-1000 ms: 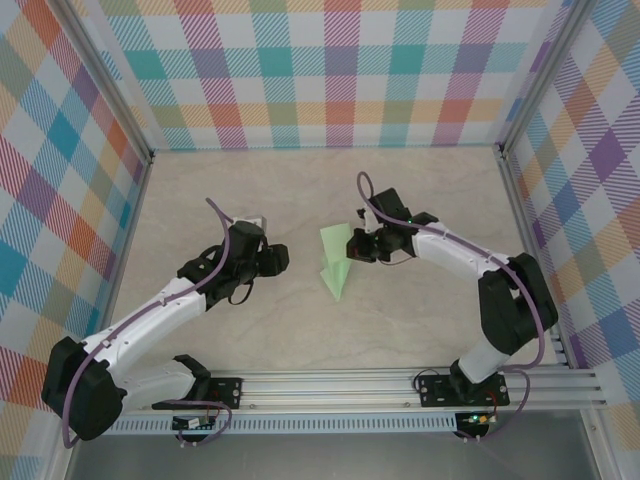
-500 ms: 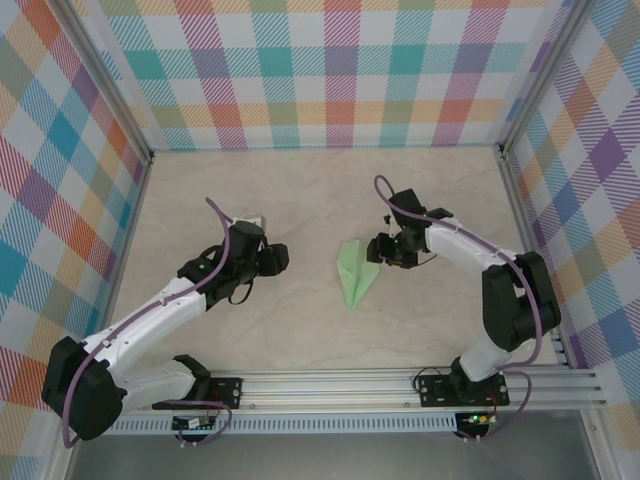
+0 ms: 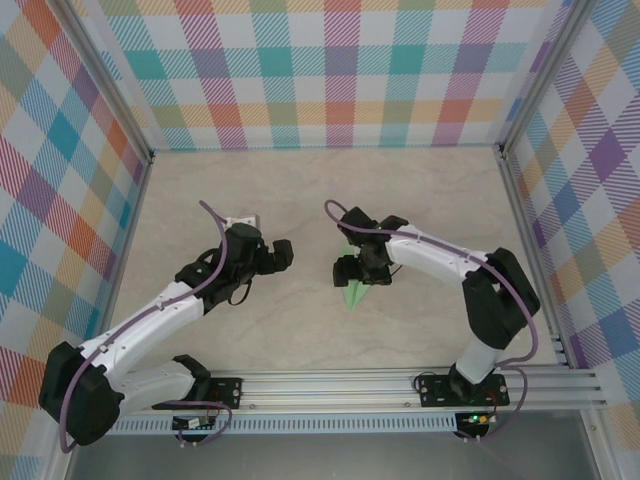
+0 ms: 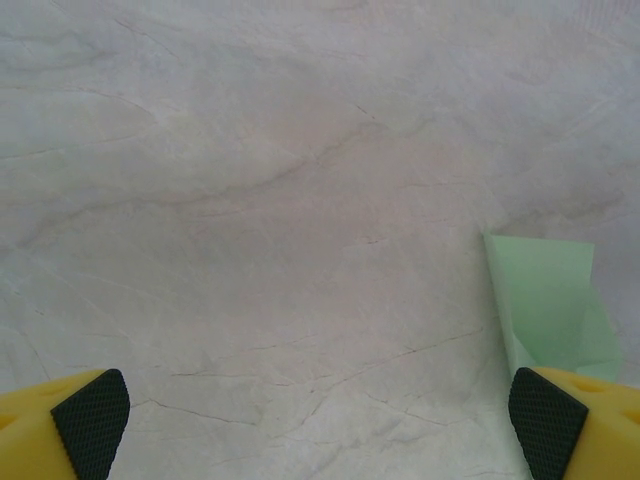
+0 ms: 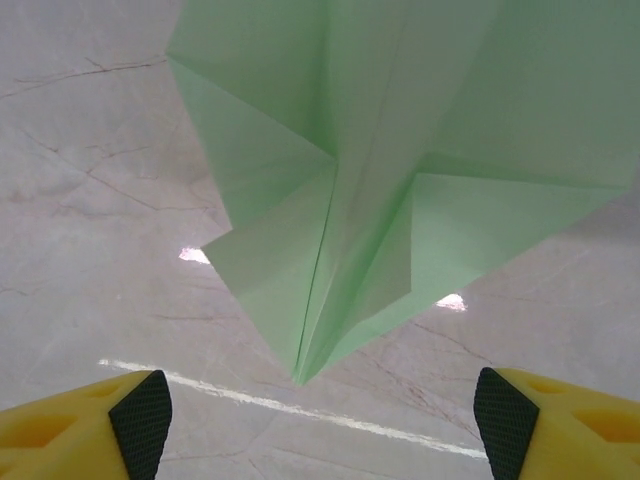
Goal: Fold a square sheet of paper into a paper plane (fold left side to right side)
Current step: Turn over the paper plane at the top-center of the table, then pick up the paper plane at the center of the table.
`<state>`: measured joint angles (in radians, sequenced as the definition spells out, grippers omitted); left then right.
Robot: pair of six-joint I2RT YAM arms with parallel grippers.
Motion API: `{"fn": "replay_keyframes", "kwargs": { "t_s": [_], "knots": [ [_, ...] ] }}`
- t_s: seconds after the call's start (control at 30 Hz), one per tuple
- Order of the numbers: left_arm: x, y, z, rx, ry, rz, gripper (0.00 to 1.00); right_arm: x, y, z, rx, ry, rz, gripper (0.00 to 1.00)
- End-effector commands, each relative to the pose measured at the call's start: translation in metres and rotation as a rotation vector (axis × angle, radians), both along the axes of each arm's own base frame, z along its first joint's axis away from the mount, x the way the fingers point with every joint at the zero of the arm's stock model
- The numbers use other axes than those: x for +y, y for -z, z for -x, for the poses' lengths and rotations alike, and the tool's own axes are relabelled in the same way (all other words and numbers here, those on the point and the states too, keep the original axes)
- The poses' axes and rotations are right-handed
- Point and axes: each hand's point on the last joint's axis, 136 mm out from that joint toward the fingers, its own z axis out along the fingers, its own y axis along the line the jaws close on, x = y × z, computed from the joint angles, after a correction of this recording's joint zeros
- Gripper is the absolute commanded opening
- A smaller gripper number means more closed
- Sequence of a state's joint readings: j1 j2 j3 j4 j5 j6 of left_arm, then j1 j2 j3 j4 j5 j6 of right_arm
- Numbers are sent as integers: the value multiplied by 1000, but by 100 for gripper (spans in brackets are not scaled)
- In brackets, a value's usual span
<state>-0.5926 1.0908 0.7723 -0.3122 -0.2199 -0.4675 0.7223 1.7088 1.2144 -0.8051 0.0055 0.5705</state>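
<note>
My left pincer (image 3: 283, 254) hovers over the bare surface (image 3: 300, 190), jaws wide apart. My right pincer (image 3: 350, 272), jaws also apart, hangs over the paper plane (image 5: 360, 200), which lies on the surface, gripped by neither.

Left tool (image 4: 318, 425) spread wide; paper plane (image 4: 545, 300), seemingly creased, lies right.
</note>
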Motion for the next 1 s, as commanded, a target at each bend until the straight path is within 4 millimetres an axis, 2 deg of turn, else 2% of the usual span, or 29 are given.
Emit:
{"fn": "replay_keyframes", "kwargs": {
  "t_s": [0.0, 0.3, 0.47, 0.77, 0.87, 0.97],
  "knots": [
    [10, -1, 0, -19, -33, 0, 100, 8, 0, -8, -4, 3, 24, 82],
    [14, 2, 4, -12, -34, -20, 100, 17, 15, -20, 11, -27, 74, 78],
    [15, 2, 5, -12, -35, -22, 100, 10, 21, -21, 9, -17, 117, 68],
    [15, 3, 5, -10, -35, -22, 100, -1, 23, -17, 5, -10, 156, 44],
    [15, 3, 5, -8, -36, -24, 100, 0, 25, -17, 10, -7, 149, 38],
    [16, 2, 5, -9, -38, -25, 100, -1, 28, -15, 18, 0, 149, 37]
  ]
}}
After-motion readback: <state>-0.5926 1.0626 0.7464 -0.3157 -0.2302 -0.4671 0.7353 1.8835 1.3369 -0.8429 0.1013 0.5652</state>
